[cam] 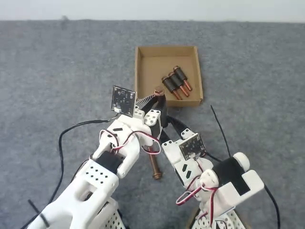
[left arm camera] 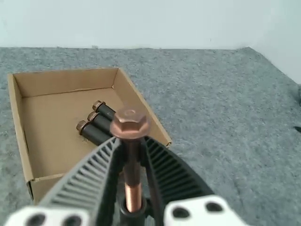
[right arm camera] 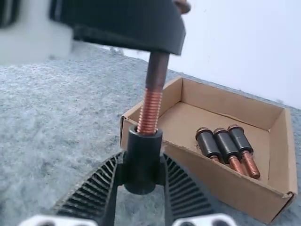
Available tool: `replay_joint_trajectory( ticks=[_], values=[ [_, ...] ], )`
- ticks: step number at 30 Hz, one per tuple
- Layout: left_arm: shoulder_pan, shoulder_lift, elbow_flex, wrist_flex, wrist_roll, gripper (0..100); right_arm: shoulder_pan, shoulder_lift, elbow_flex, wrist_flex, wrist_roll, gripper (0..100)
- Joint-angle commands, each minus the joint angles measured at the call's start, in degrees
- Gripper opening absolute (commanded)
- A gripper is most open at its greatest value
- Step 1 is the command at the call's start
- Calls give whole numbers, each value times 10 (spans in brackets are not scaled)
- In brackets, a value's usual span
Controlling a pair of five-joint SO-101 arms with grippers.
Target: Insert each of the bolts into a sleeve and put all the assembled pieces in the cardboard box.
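Observation:
My left gripper [left arm camera: 130, 141] is shut on a copper bolt [left arm camera: 129, 123], hex head up, just in front of the cardboard box [left arm camera: 66, 82]. The bolt's threaded end [right arm camera: 149, 110] stands in the mouth of a black sleeve [right arm camera: 142, 160], on which my right gripper [right arm camera: 142, 162] is shut from below. In the high view the left gripper [cam: 158, 99] and right gripper [cam: 167, 133] meet near the box's [cam: 139, 71] front edge. Three assembled pieces [cam: 176, 82] lie side by side in the box. Another bolt [cam: 155, 164] lies on the carpet between the arms.
Grey carpet covers the table all around. Black cables [cam: 62, 143] trail from both arms at the left and right. The box's left half [cam: 150, 71] is bare cardboard.

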Motion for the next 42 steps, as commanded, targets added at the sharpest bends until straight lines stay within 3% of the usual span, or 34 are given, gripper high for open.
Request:
replay_joint_trajectory(
  ticks=[1, 42],
  values=[
    [10, 0, -11, -11, 11, 12, 7, -22, 15, -15, 7, 6],
    [40, 4, 124, -11, 8, 12, 27, -22, 13, -16, 8, 6]
  ],
)
